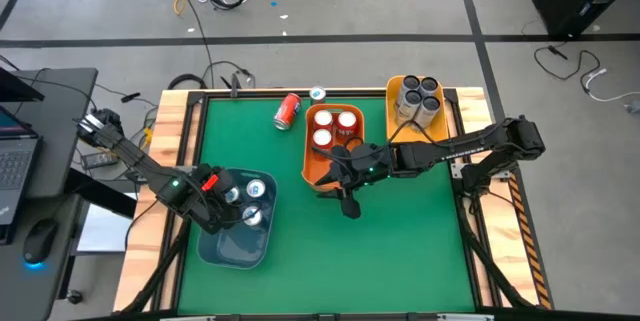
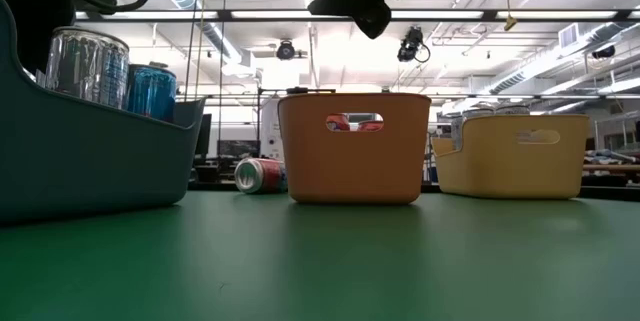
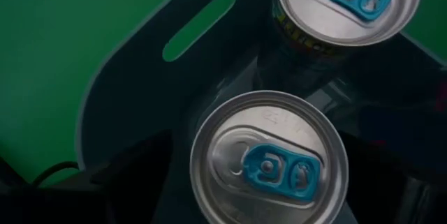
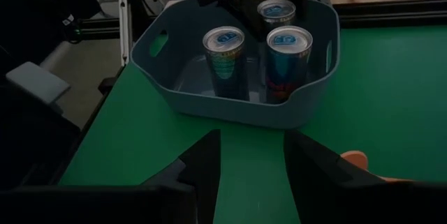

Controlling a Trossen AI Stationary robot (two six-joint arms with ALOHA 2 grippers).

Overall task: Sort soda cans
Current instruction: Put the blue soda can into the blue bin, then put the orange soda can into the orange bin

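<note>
green table (image 1: 400,231): blue bin (image 1: 232,248) holds three teal cans (image 1: 255,189); left tool (image 1: 222,204) open over one.

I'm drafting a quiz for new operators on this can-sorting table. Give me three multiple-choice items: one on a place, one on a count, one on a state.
1. The left claw is at which bin?
A. orange
B. yellow
C. blue
2. How many dark cans stand in the yellow bin?
A. four
B. two
C. six
3. The red can outside the bins is
A. upright
B. lying on its side
C. stacked on another can

Answers:
1. C: the left claw reaches into the blue bin.
2. A: four dark cans fill the yellow bin.
3. B: the red can lies flat on the table.
</note>
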